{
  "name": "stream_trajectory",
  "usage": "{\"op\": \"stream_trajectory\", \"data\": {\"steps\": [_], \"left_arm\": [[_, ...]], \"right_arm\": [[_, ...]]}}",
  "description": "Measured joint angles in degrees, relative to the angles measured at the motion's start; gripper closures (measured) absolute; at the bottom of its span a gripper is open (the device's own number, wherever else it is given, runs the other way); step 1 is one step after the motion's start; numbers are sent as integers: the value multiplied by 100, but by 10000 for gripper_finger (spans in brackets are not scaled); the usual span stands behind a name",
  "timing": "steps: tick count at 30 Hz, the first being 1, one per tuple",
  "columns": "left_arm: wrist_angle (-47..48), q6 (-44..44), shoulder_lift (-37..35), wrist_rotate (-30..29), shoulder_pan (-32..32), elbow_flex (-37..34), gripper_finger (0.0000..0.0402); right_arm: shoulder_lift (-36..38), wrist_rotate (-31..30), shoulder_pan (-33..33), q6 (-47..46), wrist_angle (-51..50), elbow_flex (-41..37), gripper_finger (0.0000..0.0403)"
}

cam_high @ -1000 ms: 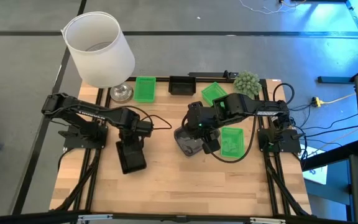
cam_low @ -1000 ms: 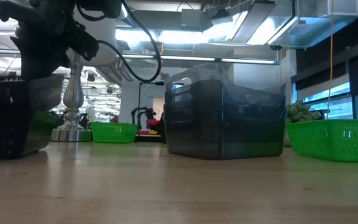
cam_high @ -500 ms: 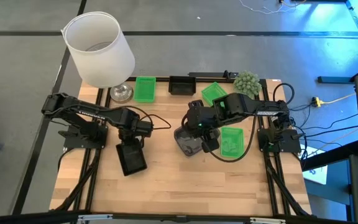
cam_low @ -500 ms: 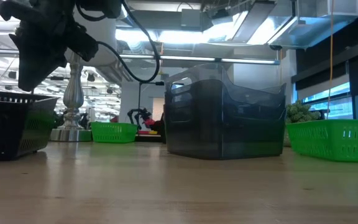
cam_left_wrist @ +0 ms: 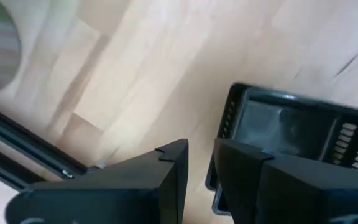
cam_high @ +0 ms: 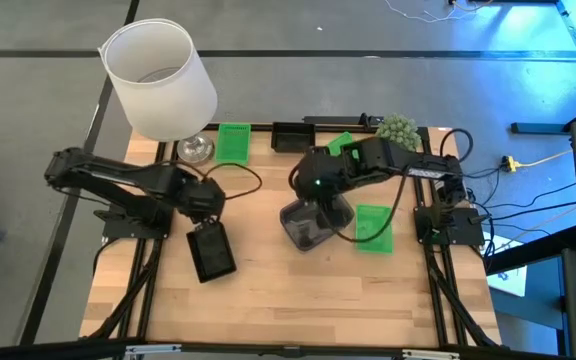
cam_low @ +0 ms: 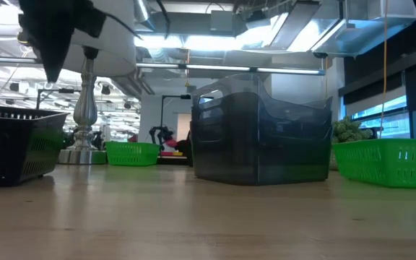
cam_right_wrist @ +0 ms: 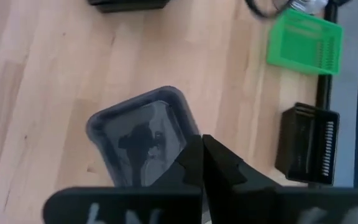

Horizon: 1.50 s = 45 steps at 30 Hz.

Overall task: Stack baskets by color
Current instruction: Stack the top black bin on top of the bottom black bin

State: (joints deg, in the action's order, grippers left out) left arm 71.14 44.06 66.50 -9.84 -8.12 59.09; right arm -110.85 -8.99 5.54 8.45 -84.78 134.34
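Observation:
A black basket (cam_high: 212, 251) sits flat on the wooden table at the near left, also in the left wrist view (cam_left_wrist: 297, 134) and the low view (cam_low: 13, 148). My left gripper (cam_high: 208, 208) hangs open above and just beyond its far end (cam_left_wrist: 199, 163), with nothing between its fingers. A smoky grey basket (cam_high: 306, 228) stands on its base mid-table. My right gripper (cam_right_wrist: 202, 149) hovers shut above its far end (cam_high: 320, 195). Green baskets rest at the far left (cam_high: 233, 143), far middle (cam_high: 340, 145) and right (cam_high: 373, 226). A second black basket (cam_high: 291, 136) sits at the far edge.
A white lampshade (cam_high: 158, 75) on a silver stand (cam_low: 85, 108) rises at the far left corner. A round green plant ball (cam_high: 398, 130) lies at the far right. Bare wood stretches along the near half of the table (cam_high: 298, 300).
My left gripper has let go of the black basket, risen and drawn back toward the table's left and far side, rolling as it went. The basket has settled flat on the table. My right gripper has shifted a little toward the far left, uncovering more of the smoky grey basket.

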Motion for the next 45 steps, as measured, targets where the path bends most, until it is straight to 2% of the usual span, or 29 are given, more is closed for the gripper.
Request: {"op": "stream_trajectory", "data": {"steps": [10, 18, 23, 28, 32, 35, 40, 45], "left_arm": [[-100, 687, -1253, -1262, -451, 0, 333], [-186, 694, -1787, -1678, -652, 0, 333], [-186, 694, -1970, -1870, -763, 0, 333], [-222, 683, -2022, -1968, -813, 0, 333], [-221, 651, -2049, -1973, -811, 2, 333], [-221, 625, -2040, -1974, -811, 2, 333], [-221, 339, -2044, -2036, -811, 2, 333], [-221, 331, -2046, -2407, -811, 4, 333]], "right_arm": [[-28, 4, -674, -172, 512, -4, 402], [-123, 10, -1216, -326, 1056, -1, 397], [-367, 298, -1542, -46, 1074, -2, 359], [-717, 323, -1878, 32, 1385, -2, 319], [-1035, 375, -2272, -228, 1613, -2, 308], [-1279, 714, -2573, -230, 1675, -2, 308], [-1620, 869, -2939, 605, 1687, -4, 307], [-1955, 971, -3191, 1686, 1628, -2, 306]]}}
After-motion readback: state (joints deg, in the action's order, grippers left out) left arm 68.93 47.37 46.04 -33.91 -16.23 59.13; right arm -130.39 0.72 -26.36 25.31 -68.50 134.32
